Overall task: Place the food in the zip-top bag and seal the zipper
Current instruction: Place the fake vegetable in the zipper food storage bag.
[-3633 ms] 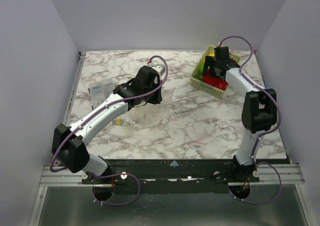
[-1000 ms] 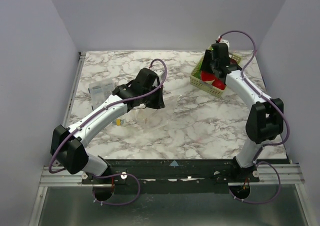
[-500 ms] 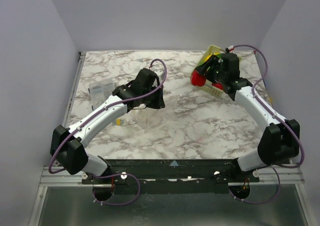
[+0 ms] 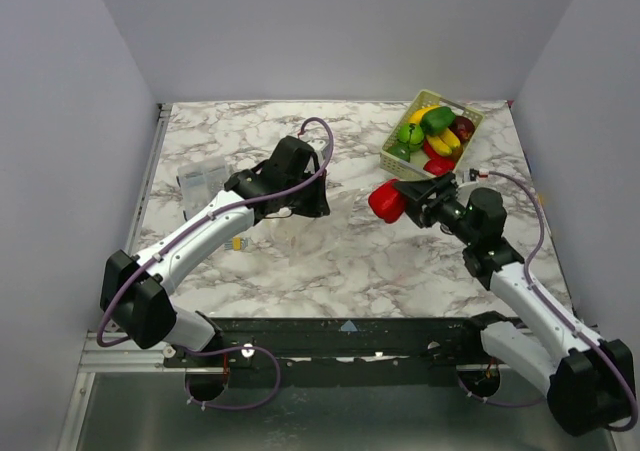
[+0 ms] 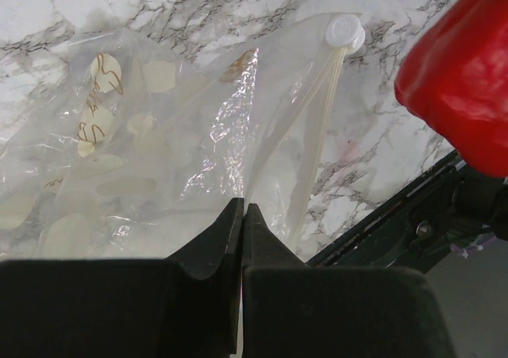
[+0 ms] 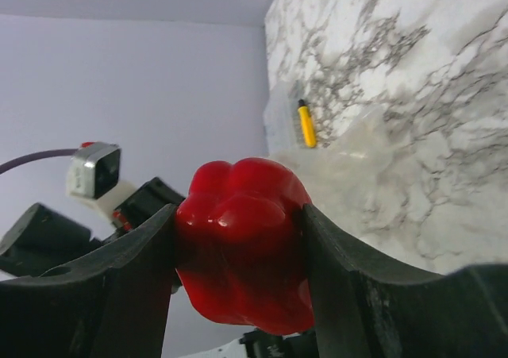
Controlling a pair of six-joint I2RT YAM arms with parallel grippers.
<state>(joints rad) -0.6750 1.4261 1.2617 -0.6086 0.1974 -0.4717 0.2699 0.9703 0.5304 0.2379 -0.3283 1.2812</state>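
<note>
Red pepper (image 4: pixel 384 203) sits clamped in right tool (image 6: pixel 238 223), above the counter (image 4: pixel 350 261) near the clear bag (image 5: pixel 143 136); left tool (image 5: pixel 242 211) pinches the bag's film, apparently holding its mouth for loading.

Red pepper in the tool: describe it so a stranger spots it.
On the marble table, look just in front of the pale-yellow basket. There the right tool clamps a glossy red pepper. Unlike the other red pieces, it is outside the basket, between black fingers.

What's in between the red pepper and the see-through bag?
Just bare marble table; the left wrist view shows it between the red pepper and the bag, which the left gripper pinches.
</note>
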